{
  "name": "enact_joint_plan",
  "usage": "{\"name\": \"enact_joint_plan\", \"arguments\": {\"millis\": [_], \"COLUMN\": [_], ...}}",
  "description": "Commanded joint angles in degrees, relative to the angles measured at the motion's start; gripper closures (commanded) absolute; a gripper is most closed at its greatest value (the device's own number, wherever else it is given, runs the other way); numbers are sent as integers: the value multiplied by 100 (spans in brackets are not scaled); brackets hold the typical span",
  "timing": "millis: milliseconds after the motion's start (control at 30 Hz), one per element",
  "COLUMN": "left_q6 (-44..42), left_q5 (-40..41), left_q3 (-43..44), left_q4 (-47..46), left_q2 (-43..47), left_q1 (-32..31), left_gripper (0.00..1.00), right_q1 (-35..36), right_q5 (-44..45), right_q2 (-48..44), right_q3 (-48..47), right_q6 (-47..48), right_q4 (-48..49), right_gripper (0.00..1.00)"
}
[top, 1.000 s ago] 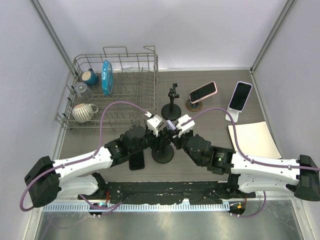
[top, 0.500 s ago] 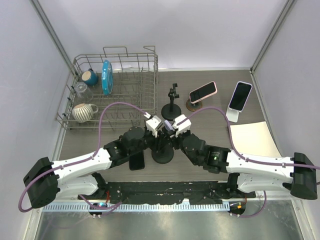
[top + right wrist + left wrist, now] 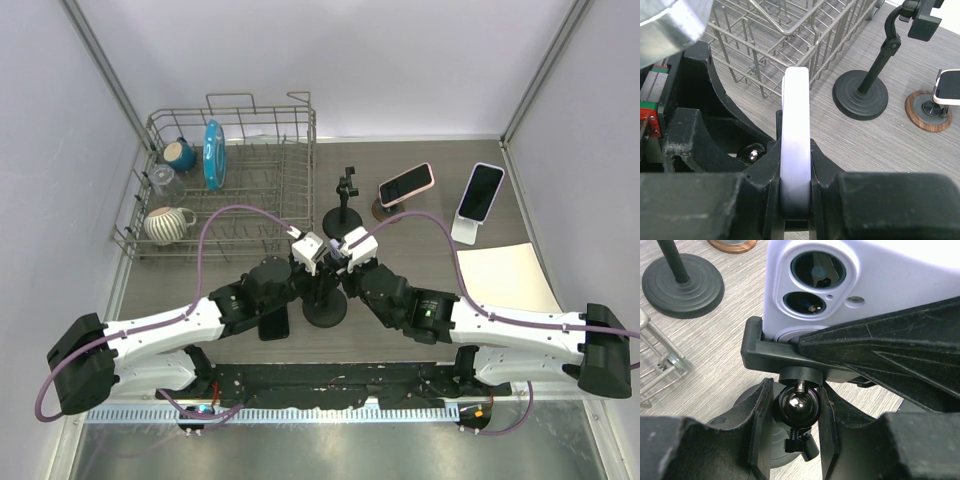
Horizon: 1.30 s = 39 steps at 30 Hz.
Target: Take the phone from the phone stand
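Observation:
A phone in a pale lavender case [image 3: 850, 285] sits in the black clamp [image 3: 770, 352] of a phone stand with a round base [image 3: 326, 308] at the table's middle. My left gripper [image 3: 795, 410] is shut on the stand's shiny ball joint [image 3: 797, 405], just under the clamp. My right gripper [image 3: 795, 175] is shut on the phone, seen edge-on [image 3: 795, 130], with a finger on each face. In the top view both grippers meet over the stand, the left gripper [image 3: 313, 262] on its left and the right gripper [image 3: 343, 258] on its right.
A wire dish rack [image 3: 230, 180] with cups and a blue plate stands back left. An empty black stand [image 3: 345, 210], a pink-cased phone on a wooden stand [image 3: 405, 183] and a phone on a white stand [image 3: 480, 192] are behind. Paper [image 3: 508, 280] lies right. A dark phone [image 3: 273, 322] lies flat by the base.
My right arm has shifted only slightly, its gripper still at the stand's top. My left arm has barely moved.

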State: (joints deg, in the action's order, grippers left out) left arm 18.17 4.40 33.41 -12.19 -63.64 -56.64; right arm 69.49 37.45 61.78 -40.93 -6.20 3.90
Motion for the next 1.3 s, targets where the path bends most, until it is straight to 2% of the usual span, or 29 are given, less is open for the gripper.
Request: {"name": "enact_joint_plan", "arguments": {"millis": [0, 167, 400, 567, 733, 967, 1267], "left_q6": [405, 836, 1135, 1732, 1751, 1707, 1742], "left_q5": [1360, 2291, 2688, 2504, 2250, 1854, 1792], "left_q3": [192, 210, 280, 26, 87, -203, -414], "left_q4": [102, 146, 339, 296, 296, -73, -109], "left_q2": [-96, -79, -132, 9, -79, -17, 167], "left_q1": [48, 48, 92, 425, 452, 452, 444], "left_gripper": [100, 100, 100, 100, 100, 100, 100], "right_q1": [-15, 152, 319, 319, 319, 232, -6], "right_q5": [69, 87, 34, 438, 657, 1606, 2442], "right_q2": [-113, -280, -561, -1106, -957, -1054, -1046], "right_q3": [-275, -275, -144, 208, 164, 129, 32], "right_q6": [-197, -294, -689, -936, -962, -1208, -1743], "right_q4": [-529, -1101, -1603, -1401, -1366, -1243, -1462], "right_gripper": [99, 99, 99, 99, 99, 99, 99]}}
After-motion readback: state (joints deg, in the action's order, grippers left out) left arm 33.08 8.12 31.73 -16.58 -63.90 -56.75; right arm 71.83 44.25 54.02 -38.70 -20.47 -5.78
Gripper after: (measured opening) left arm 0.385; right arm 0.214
